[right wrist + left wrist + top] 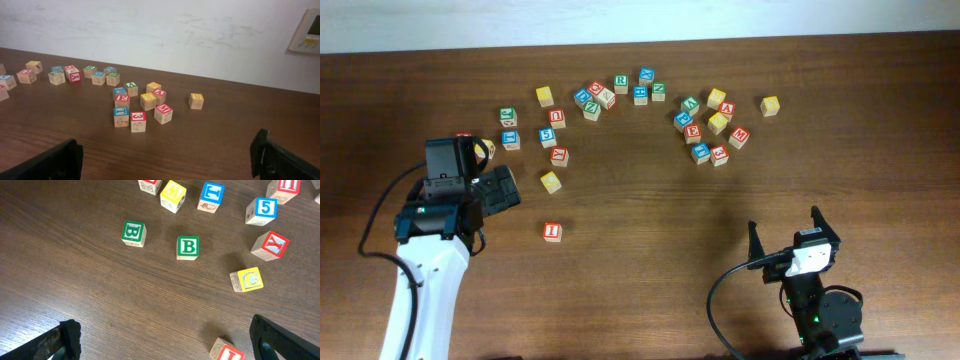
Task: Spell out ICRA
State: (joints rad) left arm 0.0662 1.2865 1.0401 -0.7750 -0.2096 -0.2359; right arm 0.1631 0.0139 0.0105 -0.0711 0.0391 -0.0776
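Observation:
The red "I" cube (552, 231) stands alone toward the front, right of my left gripper (505, 190). In the left wrist view the red "I" cube (227, 351) lies near the right finger (280, 340) of the open left gripper (167, 345), with bare wood between the fingers. The yellow "C" cube (551, 181) (247, 279) sits just beyond it. The green "R" cube (621, 83) is at the back centre. The red "A" cube (726, 109) is in the right cluster. My right gripper (785, 232) (167, 160) is open over bare wood at the front right.
Two green "B" cubes (133, 232) (188, 247), a blue "5" cube (262, 210) and a red cube (271, 245) lie beyond the left gripper. A red "E" cube (121, 99) and a red "3" cube are in the right cluster, and a lone yellow cube is to the right of it.

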